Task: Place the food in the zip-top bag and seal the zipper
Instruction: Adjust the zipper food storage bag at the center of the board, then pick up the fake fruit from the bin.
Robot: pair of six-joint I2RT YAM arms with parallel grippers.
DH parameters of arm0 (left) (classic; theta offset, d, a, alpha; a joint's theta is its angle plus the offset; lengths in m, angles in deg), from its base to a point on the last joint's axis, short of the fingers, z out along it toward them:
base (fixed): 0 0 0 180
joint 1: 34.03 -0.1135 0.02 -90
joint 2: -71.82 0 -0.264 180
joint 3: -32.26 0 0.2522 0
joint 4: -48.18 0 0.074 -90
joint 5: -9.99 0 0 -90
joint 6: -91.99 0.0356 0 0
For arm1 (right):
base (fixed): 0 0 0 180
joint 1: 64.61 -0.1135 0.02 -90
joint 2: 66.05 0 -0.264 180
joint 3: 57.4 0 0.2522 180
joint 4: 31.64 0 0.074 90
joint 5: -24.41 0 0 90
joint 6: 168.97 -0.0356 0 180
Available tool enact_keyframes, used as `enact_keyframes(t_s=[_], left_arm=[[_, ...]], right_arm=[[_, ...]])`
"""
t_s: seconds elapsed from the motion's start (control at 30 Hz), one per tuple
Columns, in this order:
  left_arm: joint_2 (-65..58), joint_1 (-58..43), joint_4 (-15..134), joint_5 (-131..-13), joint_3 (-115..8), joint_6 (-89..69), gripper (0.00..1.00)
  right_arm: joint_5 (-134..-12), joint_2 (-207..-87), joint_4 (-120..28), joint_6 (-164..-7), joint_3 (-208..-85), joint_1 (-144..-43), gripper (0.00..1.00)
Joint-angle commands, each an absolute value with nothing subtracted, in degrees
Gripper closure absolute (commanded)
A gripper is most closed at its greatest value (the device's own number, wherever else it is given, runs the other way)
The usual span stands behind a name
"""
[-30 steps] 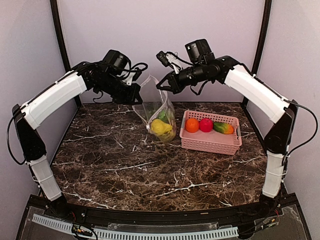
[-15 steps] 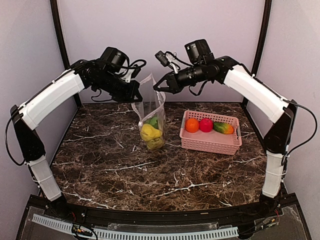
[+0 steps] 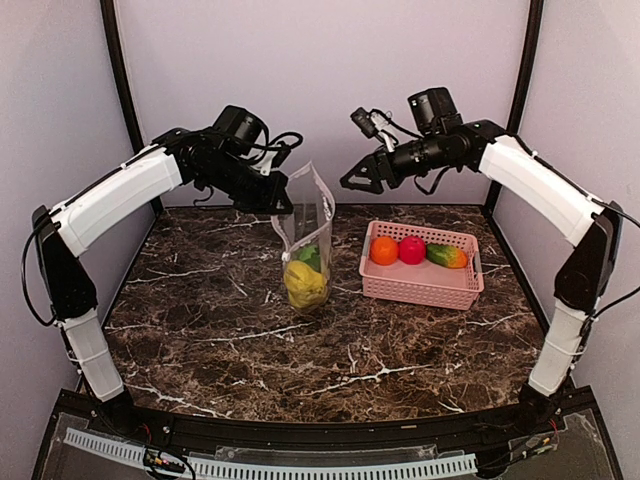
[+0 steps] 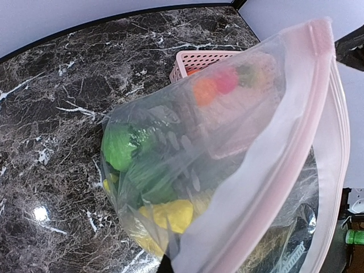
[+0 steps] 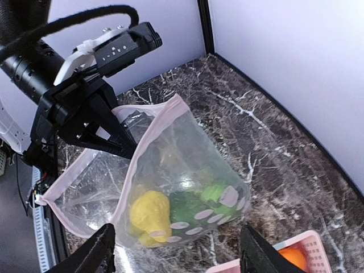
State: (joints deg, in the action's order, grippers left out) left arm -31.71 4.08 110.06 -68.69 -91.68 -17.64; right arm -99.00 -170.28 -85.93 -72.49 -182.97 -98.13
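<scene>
The clear dotted zip-top bag [image 3: 306,235] hangs upright from my left gripper [image 3: 285,206], which is shut on its upper left edge. Yellow food [image 3: 303,285] and a green piece [image 3: 310,257] lie in its bottom. My right gripper [image 3: 352,184] is open, to the right of the bag's top and apart from it. In the right wrist view the bag [image 5: 187,165] lies beyond my open gripper [image 5: 179,259], its pink zipper [image 5: 145,153] running along the mouth. The left wrist view shows the zipper [image 4: 296,131], green food [image 4: 118,147] and yellow food [image 4: 170,215] up close.
A pink slotted basket [image 3: 440,285] stands to the right of the bag and holds an orange [image 3: 383,251], a red round fruit [image 3: 412,250] and a green-orange piece [image 3: 446,256]. Dark marble table [image 3: 300,350]; walls close on three sides.
My right gripper has opened, let go of the bag's edge and drawn back to the right. The bag now hangs straight from my left gripper alone, which shifted slightly right.
</scene>
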Motion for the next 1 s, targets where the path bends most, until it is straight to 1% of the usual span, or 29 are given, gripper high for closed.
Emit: enact_keyframes(t_s=[0.0, 0.13, 0.3, 0.5, 0.63, 0.77, 0.97], left_arm=[[-31.9, 3.8, 109.1, -67.1, -90.7, -17.1, 0.99], [-32.2, 3.8, 108.6, -66.1, -90.7, -17.6, 0.99], [-32.3, 3.8, 108.3, -65.9, -90.8, -17.7, 0.99], [-32.3, 3.8, 108.4, -65.3, -90.8, -17.3, 0.99], [-32.5, 3.8, 108.5, -65.3, -90.9, -17.2, 0.99], [-32.5, 3.8, 108.6, -65.0, -90.8, -17.3, 0.99], [-32.5, 3.8, 108.6, -65.4, -90.7, -17.3, 0.99]], right_arm=[[-101.5, -164.6, -83.5, -70.3, -177.9, -94.3, 0.26], [-100.2, -162.4, -83.7, -67.8, -172.3, -91.2, 0.26], [-92.6, -161.3, -84.2, -62.2, -165.8, -88.6, 0.27], [-90.8, -163.0, -84.2, -59.6, -161.4, -87.6, 0.26], [-88.3, -166.9, -84.7, -58.5, -162.0, -87.5, 0.25], [-88.3, -170.5, -85.7, -57.6, -164.2, -87.5, 0.22], [-84.6, -177.3, -86.5, -56.1, -168.5, -87.5, 0.18]])
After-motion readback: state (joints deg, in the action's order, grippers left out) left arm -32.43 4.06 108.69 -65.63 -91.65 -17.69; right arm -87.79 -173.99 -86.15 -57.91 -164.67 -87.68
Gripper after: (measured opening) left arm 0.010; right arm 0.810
